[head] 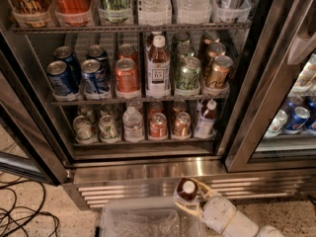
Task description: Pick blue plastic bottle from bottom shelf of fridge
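The fridge [148, 169] stands open in front of me. My gripper [191, 198] is low at the bottom edge of the view, in front of the ribbed base grille. Its pale fingers [202, 185] are closed around a plastic bottle [187, 188], seen from above with its white cap and dark reddish-brown liquid. The bottom shelf [143, 141] holds several small cans and a clear water bottle [132, 123]. In its right lane stands a second, similar small bottle [205, 118] with a white cap and a pale label.
A clear plastic bin [148, 221] sits on the floor just left of the gripper. Black cables [22, 216] lie on the floor at left. The middle rack has cans and a tall amber bottle [158, 68]. The adjoining cooler [296, 117] is at right behind a steel frame [256, 98].
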Controlling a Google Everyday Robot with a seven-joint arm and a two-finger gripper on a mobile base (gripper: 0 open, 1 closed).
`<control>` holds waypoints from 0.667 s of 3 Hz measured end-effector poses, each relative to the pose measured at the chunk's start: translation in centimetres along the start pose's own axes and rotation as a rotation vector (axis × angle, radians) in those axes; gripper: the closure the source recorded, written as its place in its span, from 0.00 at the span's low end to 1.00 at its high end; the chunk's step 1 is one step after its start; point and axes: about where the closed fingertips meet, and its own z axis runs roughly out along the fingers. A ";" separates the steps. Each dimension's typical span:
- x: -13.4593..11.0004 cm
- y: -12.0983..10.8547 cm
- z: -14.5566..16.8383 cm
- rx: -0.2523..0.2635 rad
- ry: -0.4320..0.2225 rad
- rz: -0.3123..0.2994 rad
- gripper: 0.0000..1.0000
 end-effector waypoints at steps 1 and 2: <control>-0.1 0.1 0.0 0.001 0.005 -0.030 1.00; 0.5 0.4 0.0 0.000 0.005 -0.033 1.00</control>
